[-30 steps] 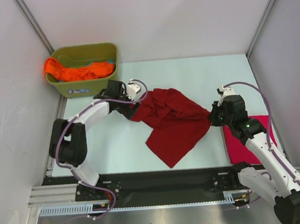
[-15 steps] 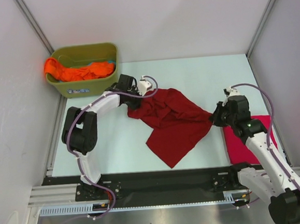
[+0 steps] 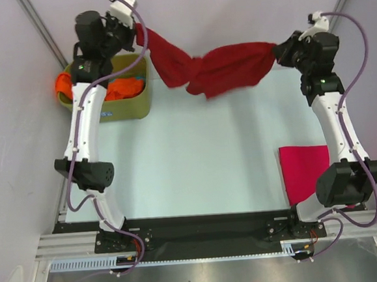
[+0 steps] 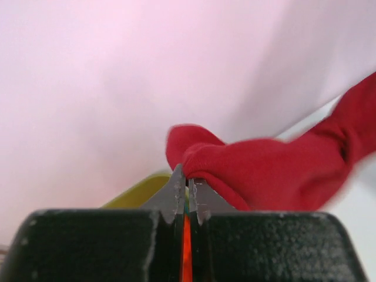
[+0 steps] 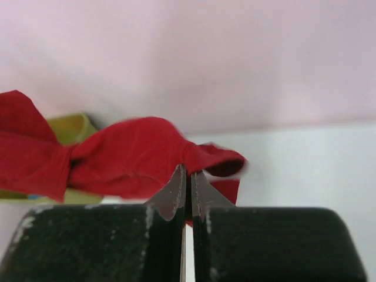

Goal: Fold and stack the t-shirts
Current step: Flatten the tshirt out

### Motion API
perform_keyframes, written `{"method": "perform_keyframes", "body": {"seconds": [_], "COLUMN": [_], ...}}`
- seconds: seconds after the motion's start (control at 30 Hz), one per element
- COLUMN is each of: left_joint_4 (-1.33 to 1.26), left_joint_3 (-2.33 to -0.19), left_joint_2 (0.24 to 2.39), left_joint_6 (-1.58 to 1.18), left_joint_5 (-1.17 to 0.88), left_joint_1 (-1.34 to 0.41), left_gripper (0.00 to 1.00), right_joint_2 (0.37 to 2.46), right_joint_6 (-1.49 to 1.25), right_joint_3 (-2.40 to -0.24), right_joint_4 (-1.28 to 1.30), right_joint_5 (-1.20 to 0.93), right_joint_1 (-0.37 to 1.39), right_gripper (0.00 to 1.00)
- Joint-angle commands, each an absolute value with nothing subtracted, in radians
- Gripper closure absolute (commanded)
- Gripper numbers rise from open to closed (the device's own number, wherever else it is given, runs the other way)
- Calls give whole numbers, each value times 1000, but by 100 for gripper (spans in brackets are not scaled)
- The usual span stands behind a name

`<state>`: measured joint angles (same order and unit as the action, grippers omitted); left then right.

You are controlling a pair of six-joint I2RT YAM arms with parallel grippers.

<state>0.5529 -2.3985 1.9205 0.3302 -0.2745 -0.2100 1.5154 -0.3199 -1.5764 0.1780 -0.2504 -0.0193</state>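
Mid-air over far side of pale table (image 3: 196,153): dark red cloth t-shirt (image 3: 215,70) hangs twisted, left gripper (image 3: 133,33) and right gripper (image 3: 278,53) each pinching one end, likely stretching it to untangle. Wrist views confirm both jaws clamped on cloth. Only the top view shows folded magenta-pink t-shirt (image 3: 303,171) beside right arm's base.

Soft matt cloth dark red t-shirt (image 3: 235,65), smooth plastic tub (image 3: 124,109)
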Motion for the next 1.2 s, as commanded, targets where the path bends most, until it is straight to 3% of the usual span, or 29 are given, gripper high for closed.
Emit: {"method": "perform_keyframes", "body": {"seconds": [0.0,0.2,0.33,0.53,0.67,0.93,1.07,1.17], "left_joint_4": [560,621,637,609,540,563,725,856], "left_joint_3": [-2357,-1878,-1576,-1448,-1473,-1702,-1827,-1786], "left_joint_2": [1866,1643,1536,1496,1525,1637,1632,1574], "left_joint_6": [316,452,500,459,399,275,245,294], "left_joint_5": [-337,-452,-468,-408,-301,-371,-380,-368], "left_joint_1": [-173,-172,-167,-97,-78,-81,-78,-74], "left_gripper": [100,100,100,100,100,100,100,100], "right_joint_2": [1470,1273,1140,890,764,647,637,629], "right_joint_6": [-304,-308,-356,-539,-583,-647,-646,-652], "right_joint_3": [-1611,-1179,-899,-603,-581,-764,-902,-946], "right_joint_4": [-30,-141,-59,199,438,813,902,1011], "right_joint_5": [-317,-324,-284,-219,-137,58,64,66], "right_joint_1": [-34,-23,-11,24,55,37,11,9], "right_gripper": [100,100,100,100,100,100,100,100]}}
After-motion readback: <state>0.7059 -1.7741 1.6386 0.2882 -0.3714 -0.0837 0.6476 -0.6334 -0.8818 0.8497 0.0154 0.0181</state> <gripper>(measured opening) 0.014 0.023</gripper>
